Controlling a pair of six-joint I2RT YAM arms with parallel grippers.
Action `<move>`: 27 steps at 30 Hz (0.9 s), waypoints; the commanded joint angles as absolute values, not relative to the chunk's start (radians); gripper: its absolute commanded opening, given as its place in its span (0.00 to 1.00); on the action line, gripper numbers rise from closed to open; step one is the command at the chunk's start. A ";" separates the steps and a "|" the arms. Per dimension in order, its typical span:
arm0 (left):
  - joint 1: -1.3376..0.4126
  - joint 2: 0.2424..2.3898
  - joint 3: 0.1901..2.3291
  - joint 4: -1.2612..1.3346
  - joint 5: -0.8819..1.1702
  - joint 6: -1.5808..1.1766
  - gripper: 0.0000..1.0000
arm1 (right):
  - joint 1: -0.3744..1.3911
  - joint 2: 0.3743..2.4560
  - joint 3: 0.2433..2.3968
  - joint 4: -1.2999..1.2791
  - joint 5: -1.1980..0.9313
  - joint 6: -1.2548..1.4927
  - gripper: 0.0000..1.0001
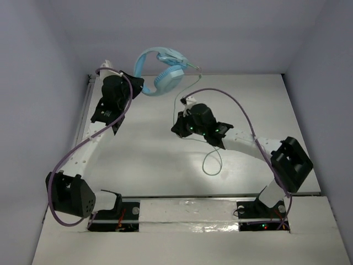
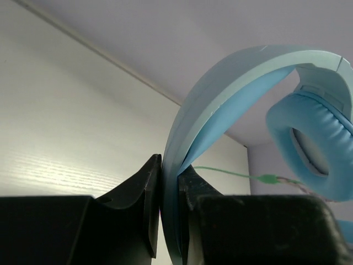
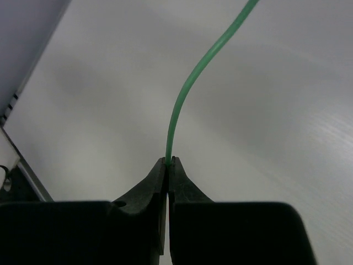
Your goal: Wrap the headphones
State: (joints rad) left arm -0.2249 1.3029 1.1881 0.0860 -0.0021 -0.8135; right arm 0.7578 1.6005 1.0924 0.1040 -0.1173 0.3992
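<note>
The light blue headphones [image 1: 161, 69] hang in the air at the back of the table. My left gripper [image 1: 134, 84] is shut on their curved headband [image 2: 220, 99], and one padded ear cup [image 2: 314, 143] shows to the right of it. The thin pale green cable [image 1: 185, 91] runs from the ear cups down to my right gripper [image 1: 182, 106], which is shut on it [image 3: 182, 99]. More cable lies in a loop on the table [image 1: 212, 163] below the right wrist. The plug [image 2: 270, 179] shows near the ear cup in the left wrist view.
The white table [image 1: 154, 160] is bounded by grey walls behind and at both sides. A metal rail [image 1: 85, 110] runs along its left edge. Thick purple arm cables [image 1: 234, 102] arch over both arms.
</note>
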 commanded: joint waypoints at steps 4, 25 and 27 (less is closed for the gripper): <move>-0.373 1.196 1.143 0.351 -0.429 -0.801 0.00 | 0.968 1.654 1.176 -0.133 0.047 0.416 0.00; -0.727 1.341 0.937 0.509 -0.580 -0.485 0.00 | 1.037 1.408 1.574 -0.590 0.126 0.181 0.00; -0.739 1.328 0.896 0.534 -0.588 -0.433 0.00 | 1.003 1.436 1.658 -0.638 0.141 0.166 0.00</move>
